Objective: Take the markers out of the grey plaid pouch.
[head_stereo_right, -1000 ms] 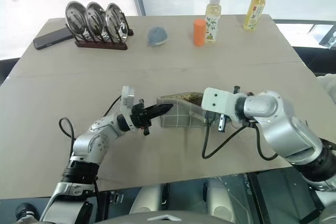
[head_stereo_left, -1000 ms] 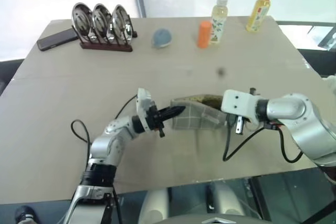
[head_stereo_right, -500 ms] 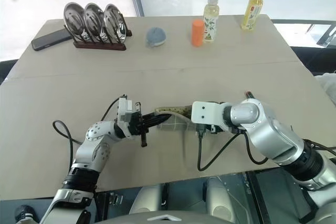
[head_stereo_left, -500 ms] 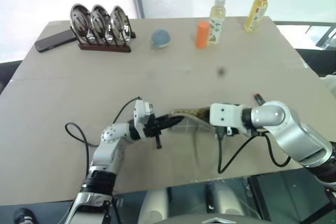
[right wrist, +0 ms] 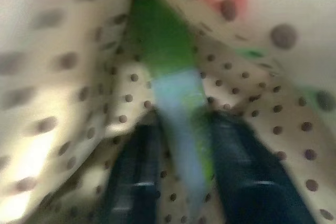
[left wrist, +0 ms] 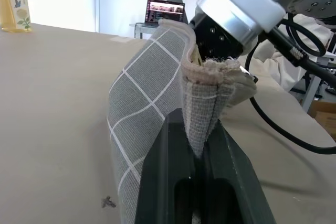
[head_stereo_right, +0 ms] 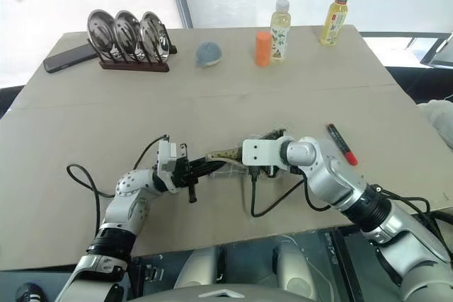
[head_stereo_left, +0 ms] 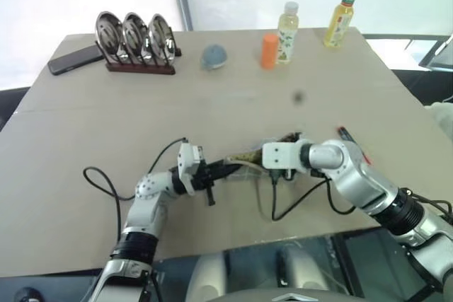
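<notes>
1. Change since the earlier frame — the right arm has shifted left along the grey plaid pouch [left wrist: 149, 98], while the left arm and the pouch have stayed about where they were; the right gripper [right wrist: 178, 177], then outside at the pouch's far end, is now inside its mouth.
2. Left gripper [left wrist: 197, 153] — closed tight on one fabric end of the pouch, holding it up on edge just above the table [head_stereo_left: 106, 125].
3. Right gripper — fingers [right wrist: 247, 182] set narrowly on either side of a green marker [right wrist: 168, 72] against the dotted lining; whether they pinch it yet cannot be told.
4. A red marker [head_stereo_right: 341, 144] lies on the table beside the right arm, apart from the pouch.
5. Handling, pouch — soft and limp; it likely sags and folds unless the pinched end is kept taut.
6. Handling, marker — light, stiff, smooth-bodied, so probably prone to slip; best taken across the barrel and drawn out lengthwise through the opening.
7. Room — the pouch sits close to the near table edge, so a dropped marker could roll off; open tabletop lies behind and to the right. The bottles, orange container and plate rack stand well apart at the far side.
</notes>
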`<action>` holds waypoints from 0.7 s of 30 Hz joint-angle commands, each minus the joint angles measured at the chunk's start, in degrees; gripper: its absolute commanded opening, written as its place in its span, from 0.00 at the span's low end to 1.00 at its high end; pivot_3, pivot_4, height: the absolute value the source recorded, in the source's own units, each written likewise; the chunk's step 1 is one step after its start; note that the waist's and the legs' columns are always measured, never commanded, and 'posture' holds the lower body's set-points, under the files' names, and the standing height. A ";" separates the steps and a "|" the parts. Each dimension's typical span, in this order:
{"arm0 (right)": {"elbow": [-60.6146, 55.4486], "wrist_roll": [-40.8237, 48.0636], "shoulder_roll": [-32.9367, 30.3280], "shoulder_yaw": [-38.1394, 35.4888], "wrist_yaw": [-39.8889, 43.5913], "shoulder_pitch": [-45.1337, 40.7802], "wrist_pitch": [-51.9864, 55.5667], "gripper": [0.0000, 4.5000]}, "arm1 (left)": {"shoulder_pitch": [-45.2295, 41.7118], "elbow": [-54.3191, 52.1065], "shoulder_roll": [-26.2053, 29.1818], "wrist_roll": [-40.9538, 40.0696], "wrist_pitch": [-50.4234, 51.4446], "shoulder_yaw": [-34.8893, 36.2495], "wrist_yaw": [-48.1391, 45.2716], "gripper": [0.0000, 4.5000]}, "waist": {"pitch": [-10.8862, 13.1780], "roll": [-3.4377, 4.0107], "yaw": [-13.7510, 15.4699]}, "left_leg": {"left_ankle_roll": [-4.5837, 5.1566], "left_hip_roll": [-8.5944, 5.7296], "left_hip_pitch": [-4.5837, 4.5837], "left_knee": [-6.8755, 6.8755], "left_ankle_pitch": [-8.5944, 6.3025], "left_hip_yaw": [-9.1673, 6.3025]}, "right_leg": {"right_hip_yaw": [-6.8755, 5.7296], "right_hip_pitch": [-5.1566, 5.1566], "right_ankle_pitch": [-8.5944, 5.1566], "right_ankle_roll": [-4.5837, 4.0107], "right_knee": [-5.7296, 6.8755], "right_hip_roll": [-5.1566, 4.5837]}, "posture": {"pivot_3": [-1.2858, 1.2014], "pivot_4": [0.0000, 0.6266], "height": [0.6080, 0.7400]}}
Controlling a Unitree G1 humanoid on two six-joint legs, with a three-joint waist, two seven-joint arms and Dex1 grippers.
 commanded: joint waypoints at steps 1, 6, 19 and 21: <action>-1.57 -0.34 -1.79 -3.74 0.32 2.39 0.99 0.04 | -0.03 1.37 -0.35 1.65 -1.09 0.55 1.76 0.00 | 0.00 0.04 0.18 | 0.00 0.00 -0.01 0.00 0.00 0.00 | -0.01 0.00 0.04 -0.07 0.00 -0.02 | 0.52 0.24 1.00; -11.55 4.50 -2.37 -10.61 3.71 4.09 6.36 0.04 | -0.83 2.32 -0.86 4.09 -3.74 0.72 4.35 0.00 | 0.05 0.11 0.48 | 0.01 -0.01 -0.18 0.00 0.01 0.04 | -0.01 -0.13 0.13 -0.21 -0.02 -0.04 | 0.52 0.24 1.00; -25.59 23.11 -6.37 -25.60 9.76 8.92 18.00 0.04 | -4.61 1.58 -0.37 8.62 -7.78 0.27 10.62 0.00 | 0.21 0.19 0.58 | 0.01 -0.02 -0.34 -0.18 0.01 0.08 | -0.01 -0.21 0.09 -0.18 -0.24 -0.04 | 0.52 0.24 1.00; -27.38 27.04 -5.82 -28.93 9.87 9.22 20.14 0.04 | -4.60 1.45 0.06 9.12 -7.69 0.58 11.49 0.00 | 0.24 0.20 0.64 | 0.01 -0.02 -0.37 -0.19 0.01 0.07 | -0.01 -0.23 0.09 -0.18 -0.24 -0.04 | 0.52 0.24 1.00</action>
